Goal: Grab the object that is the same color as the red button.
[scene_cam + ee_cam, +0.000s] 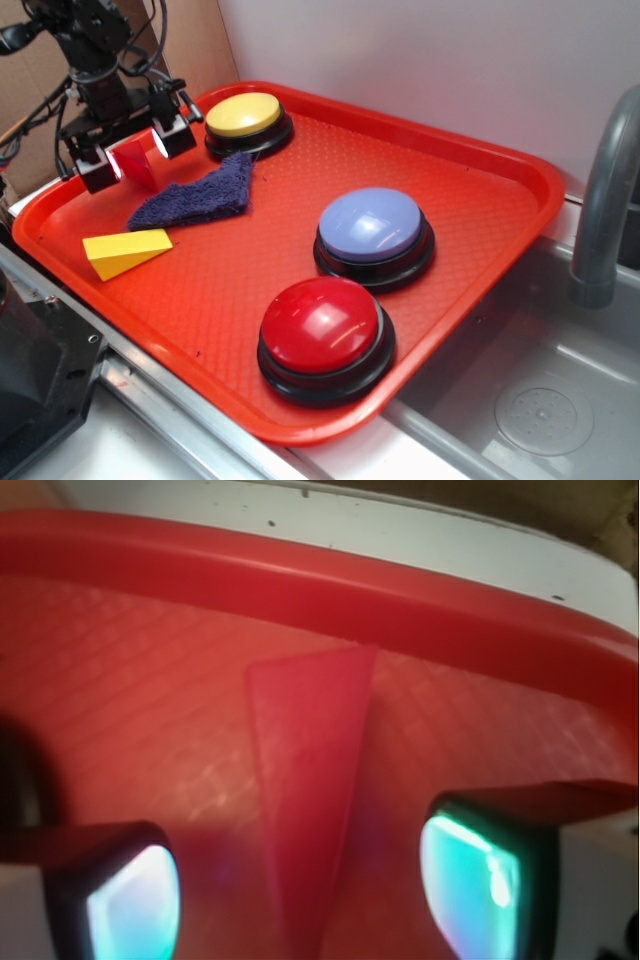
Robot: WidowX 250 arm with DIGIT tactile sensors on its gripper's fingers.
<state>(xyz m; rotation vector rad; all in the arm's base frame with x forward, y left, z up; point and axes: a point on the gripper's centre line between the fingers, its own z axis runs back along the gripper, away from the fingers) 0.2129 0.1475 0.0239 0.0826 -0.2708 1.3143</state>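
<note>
Gripper point(133, 152) astride red wedge point(137, 165) near tray rim point(40, 215).

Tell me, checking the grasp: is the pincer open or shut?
Open: the pincer straddles the red wedge block, gaps visible at both pads.

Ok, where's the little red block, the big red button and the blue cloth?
red block point(310, 780), wrist view, middle of its face.
red button point(320, 322), exterior view, top of the dome.
blue cloth point(200, 200), exterior view, middle of the fabric.

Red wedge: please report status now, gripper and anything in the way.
Gripper open, fingers on either side of red wedge, not closed on it. Wedge lies on tray, near the rim. Blue cloth close beside, not blocking.
</note>
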